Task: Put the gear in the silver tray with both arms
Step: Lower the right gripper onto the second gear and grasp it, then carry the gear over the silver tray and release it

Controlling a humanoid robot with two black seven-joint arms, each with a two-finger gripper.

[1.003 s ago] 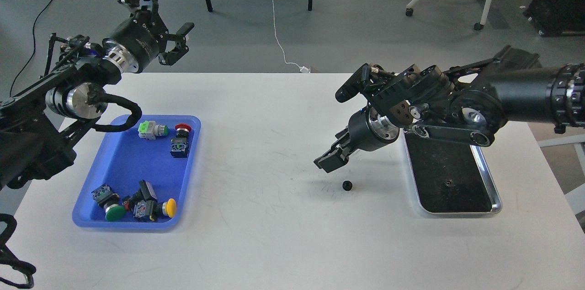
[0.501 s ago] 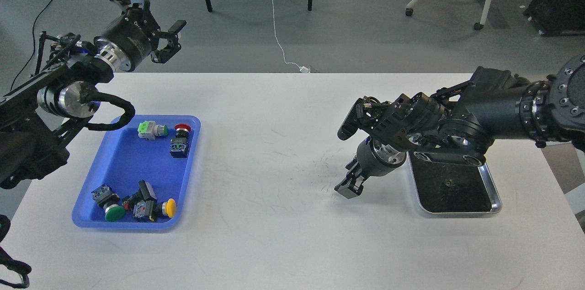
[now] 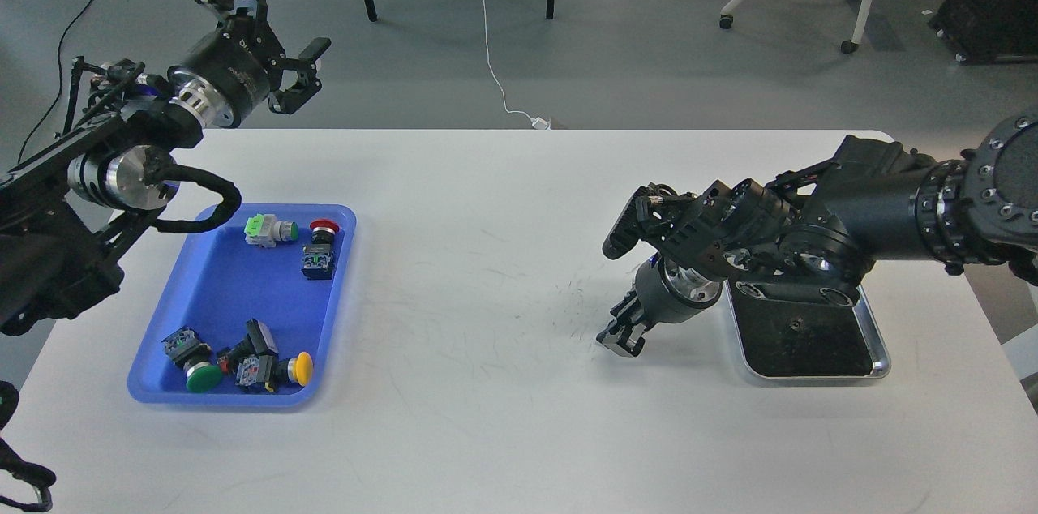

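Note:
The silver tray [image 3: 881, 361] lies at the right of the white table, its far end covered by my right arm. My right gripper [image 3: 618, 338] is down at the table surface just left of the tray, on the spot where the small black gear lay. The gear is hidden under the gripper's fingers. The fingers look dark and bunched together, and I cannot tell them apart. My left gripper [image 3: 274, 21] is open and empty, raised high over the table's far left corner. A small dark speck [image 3: 795, 325] sits on the tray's bottom.
A blue plastic tray [image 3: 147, 391] at the left holds several push-button switches with green, red and yellow caps. Beyond the table's far edge are chair legs, a white cable on the floor and a rolling chair.
My right gripper came down and to the right onto the gear, which is now hidden. Over the last half second it has barely moved. My left gripper drew back a little to the left.

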